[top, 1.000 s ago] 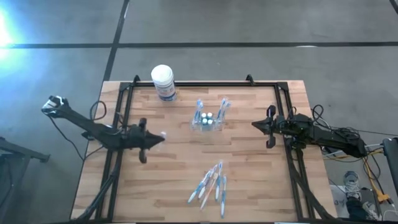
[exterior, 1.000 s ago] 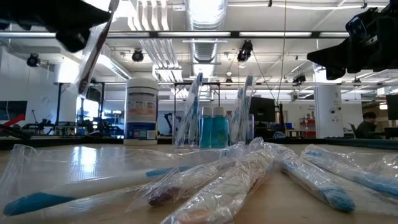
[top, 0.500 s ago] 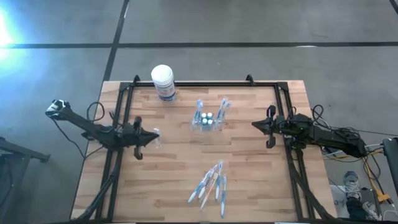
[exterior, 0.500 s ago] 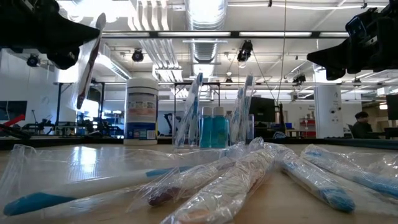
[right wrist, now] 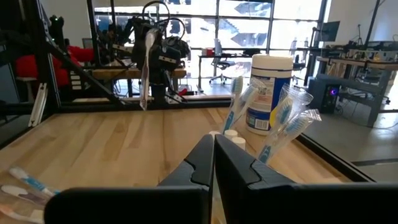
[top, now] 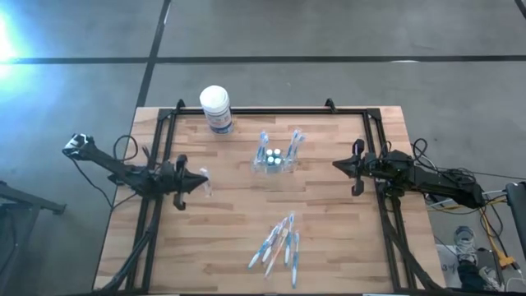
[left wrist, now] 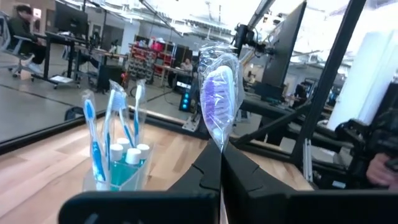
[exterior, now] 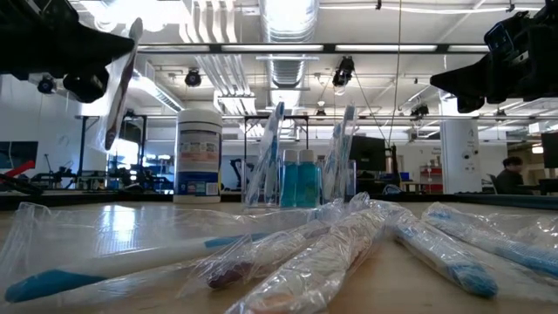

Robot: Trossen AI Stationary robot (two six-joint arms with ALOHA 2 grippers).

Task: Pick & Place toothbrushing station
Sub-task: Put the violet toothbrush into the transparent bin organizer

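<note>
A: Where is the toothbrushing station?

B: On the wooden table, in the far half near the middle, standing upright. It is a clear plastic holder, well apart from both arms.

A: What is in it?

B: Wrapped toothbrushes with blue heads stand tilted at both ends, two on one side and at least two on the other in the right wrist view. Between them sit small bottles of blue liquid with white caps; the left wrist view shows four caps.

A: Any other container?

B: A white cylindrical tub with a blue label stands at the far edge, left of the holder. Its lid is on, so its contents cannot be seen.

A: And the left gripper?

B: It hangs over the left side of the table, above the surface, its fingers pinched together on a wrapped toothbrush with purple bristles. The brush points upward from the fingertips, head at the top, inside a clear wrapper.

A: The right gripper?

B: Held over the right side of the table, fingers pressed together with nothing between them.

A: Anything loose on the table?

B: A pile of wrapped toothbrushes lies flat near the front edge, blue and white, overlapping one another.
</note>
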